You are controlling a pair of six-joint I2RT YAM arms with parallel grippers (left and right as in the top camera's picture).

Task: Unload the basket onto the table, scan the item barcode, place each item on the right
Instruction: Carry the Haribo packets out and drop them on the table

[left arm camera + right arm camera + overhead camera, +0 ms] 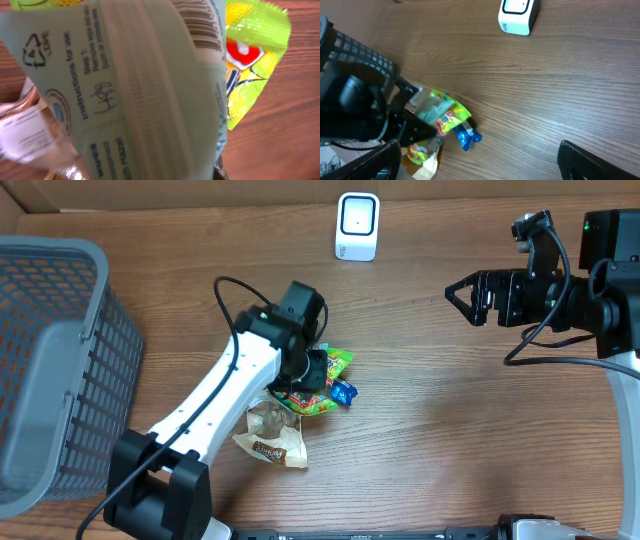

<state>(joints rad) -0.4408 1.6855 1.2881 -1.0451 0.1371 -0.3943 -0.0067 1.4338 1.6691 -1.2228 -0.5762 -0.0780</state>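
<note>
Left gripper [316, 372]: held above the heap of packets at the middle of the worktop [450, 440], jaws clenched on the pale green packet [140, 100].
Pale green packet: fills the left wrist view, close to the lens and blurred; its printed back faces the camera, with a recycling mark and instruction text.
Barcode [199, 27]: at the packet's upper edge in the left wrist view, partly cut off by the frame.
Yellow-green packet [252, 55]: just behind the pale green one, lying on the wood.
Blue packet [343, 392]: at the right edge of the heap, touching the yellow-green packet.
Brown packet [275, 446]: at the near edge of the heap, beside the left arm.
Scanner [357, 225]: white, standing at the far edge of the worktop, well apart from the heap.
Right gripper [462, 300]: raised at the right side, jaws spread wide with nothing between them.
Basket [60, 360]: grey mesh, at the left edge.
</note>
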